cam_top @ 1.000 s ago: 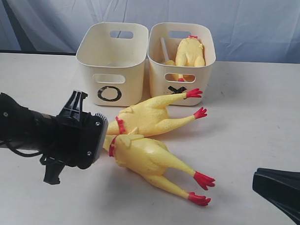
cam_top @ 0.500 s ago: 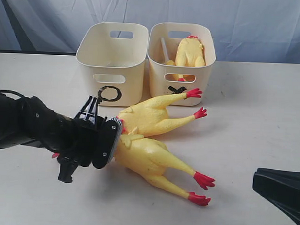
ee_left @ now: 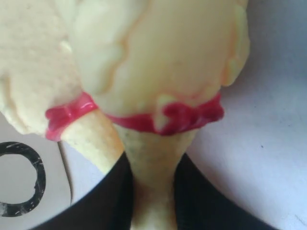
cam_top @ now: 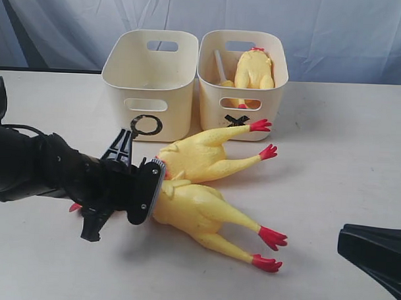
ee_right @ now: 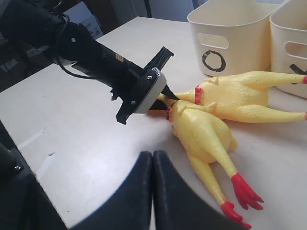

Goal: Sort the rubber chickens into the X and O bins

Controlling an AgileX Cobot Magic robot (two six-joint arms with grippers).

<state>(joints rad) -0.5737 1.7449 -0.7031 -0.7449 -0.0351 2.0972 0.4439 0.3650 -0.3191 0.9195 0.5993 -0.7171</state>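
Observation:
Two yellow rubber chickens lie side by side on the table in front of the bins. My left gripper (cam_top: 157,188) is shut on the neck of the near chicken (cam_top: 199,212), just behind its red neck ring; the neck fills the gap between the black fingers (ee_left: 110,201). The far chicken (cam_top: 200,156) lies untouched beside it, feet toward the X bin (cam_top: 271,100). A third chicken (cam_top: 254,71) rests inside the X bin. The O bin (cam_top: 117,75) stands to its left. My right gripper (ee_right: 152,165) hovers shut at the table's near right, holding nothing.
A pale curtain hangs behind the bins. The left arm's black body (cam_top: 35,167) stretches across the table's near left. Bare tabletop (cam_top: 345,161) lies to the right of the chickens.
The left gripper slid rightward onto the near chicken's neck and its jaws closed on it. The chicken's feet shifted slightly. The right gripper stayed put.

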